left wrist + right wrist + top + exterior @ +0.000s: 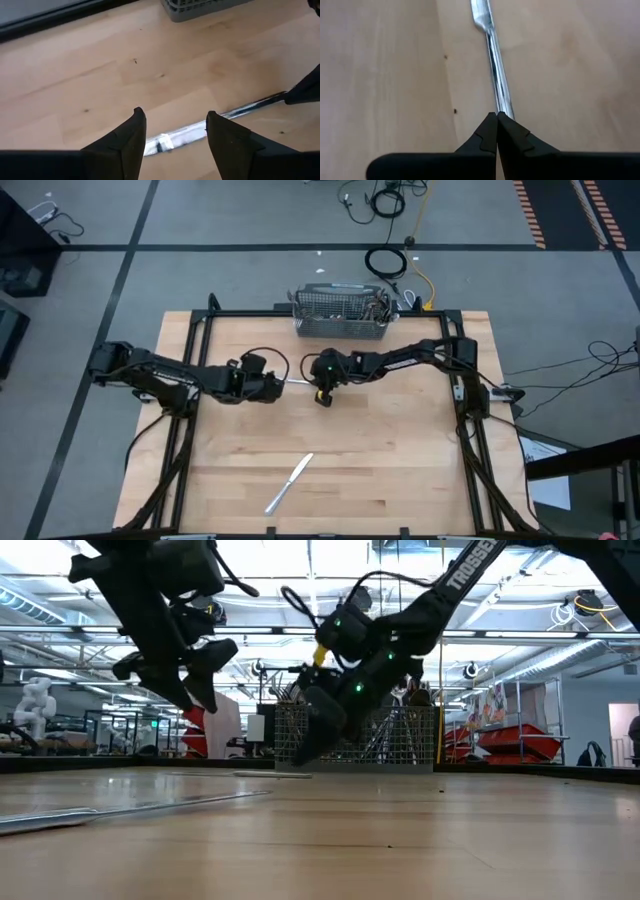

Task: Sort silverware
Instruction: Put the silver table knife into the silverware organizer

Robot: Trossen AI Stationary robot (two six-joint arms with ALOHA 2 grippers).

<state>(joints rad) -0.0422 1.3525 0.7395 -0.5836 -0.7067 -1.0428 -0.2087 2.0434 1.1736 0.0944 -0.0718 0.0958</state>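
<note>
On the pale, fine-grained wooden table (pixel 400 470) the two dark arms meet near the middle, just in front of the grey wire-mesh basket (pixel 340 315) that stands at the far edge with a few pieces of silverware (pixel 381 305) standing upright in its right end. The right gripper (pixel 497 119) has its matte black, notched fingers pressed together on one end of a slim, shiny metal utensil (pixel 492 55), whose narrow polished shaft runs straight away from the fingertips and broadens into a flat end; whether it is a knife or another piece cannot be told. The left gripper (pixel 175 125) faces it from the other side, its wedge-shaped fingers standing well apart on either side of the same bright strip without touching it, so the utensil spans the short gap between the two grippers, close above the wood. A second piece, a table knife (pixel 289 483) with a smooth, reflective blade, lies flat and diagonal on the near part of the table, well apart from both arms.
</note>
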